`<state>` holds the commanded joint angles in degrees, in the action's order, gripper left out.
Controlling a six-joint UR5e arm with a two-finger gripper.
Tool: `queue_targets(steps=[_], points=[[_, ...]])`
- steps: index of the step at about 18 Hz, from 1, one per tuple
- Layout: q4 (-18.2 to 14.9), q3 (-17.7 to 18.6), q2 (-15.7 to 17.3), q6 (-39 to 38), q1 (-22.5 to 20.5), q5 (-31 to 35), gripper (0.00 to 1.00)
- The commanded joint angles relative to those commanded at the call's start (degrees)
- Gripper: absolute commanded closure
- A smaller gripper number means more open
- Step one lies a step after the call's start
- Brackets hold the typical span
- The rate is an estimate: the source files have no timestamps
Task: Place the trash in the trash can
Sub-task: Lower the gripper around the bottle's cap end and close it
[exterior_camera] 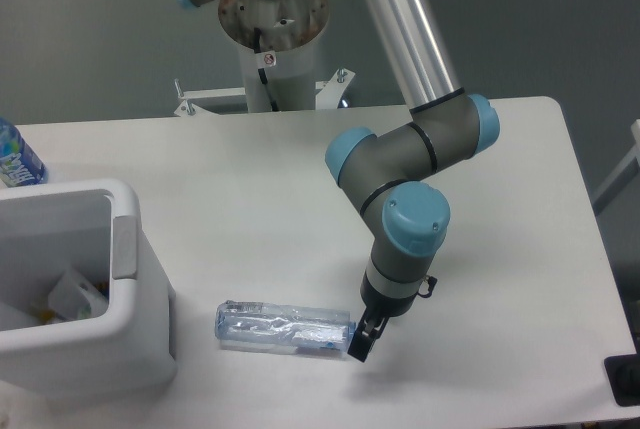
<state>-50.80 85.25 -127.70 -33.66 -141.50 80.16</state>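
The crushed clear plastic bottle (283, 329) lies on its side on the white table, just right of the trash can. The trash can (123, 246) is a large white bin with a grey panel on its right rim, at the left edge. A bent white scrap (75, 296) lies inside it. My gripper (361, 341) points down at the bottle's right end, touching or very close to it. Its dark fingers (364, 330) overlap the bottle's tip, so I cannot tell how the jaws stand or see the cap.
An uncrushed blue-labelled bottle (14, 156) stands at the far left behind the bin. The arm's base column (270, 39) stands behind the table's back edge. The table's front edge runs just below the bottle.
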Motion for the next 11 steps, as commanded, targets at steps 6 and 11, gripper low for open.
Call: queue_targets(steps=[6,11], points=[[0.0,0.0,-1.06,-0.09,0.09,2.02,0.15],[0.0,0.35,-1.32,-0.09,0.18,2.02,0.27]])
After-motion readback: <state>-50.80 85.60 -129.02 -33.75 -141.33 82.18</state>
